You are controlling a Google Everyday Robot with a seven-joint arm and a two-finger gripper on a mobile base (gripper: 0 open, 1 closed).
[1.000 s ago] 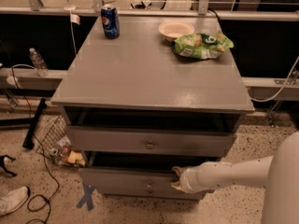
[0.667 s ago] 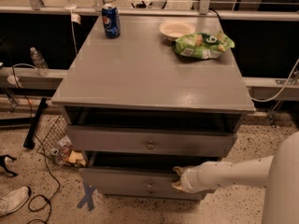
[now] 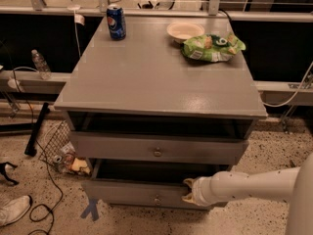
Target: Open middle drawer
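Observation:
The grey cabinet (image 3: 156, 77) shows two drawer fronts below its top. The upper front (image 3: 122, 148) has a round knob (image 3: 157, 152) and a dark gap above it. The lower one I take as the middle drawer (image 3: 122, 194). It has a low grey front and a small knob (image 3: 157, 199), and it is pulled out a little so its dark inside (image 3: 142, 171) shows. My gripper (image 3: 188, 190), on the end of the white arm (image 3: 244, 186), is at the top edge of this drawer's front, right of the knob. No drawer is below this one.
On the cabinet top stand a blue soda can (image 3: 116, 21), a white bowl (image 3: 185, 31) and a green chip bag (image 3: 212, 47). On the floor to the left are a wire basket with litter (image 3: 61, 148), cables, a shoe (image 3: 14, 210) and a blue tape cross (image 3: 91, 210).

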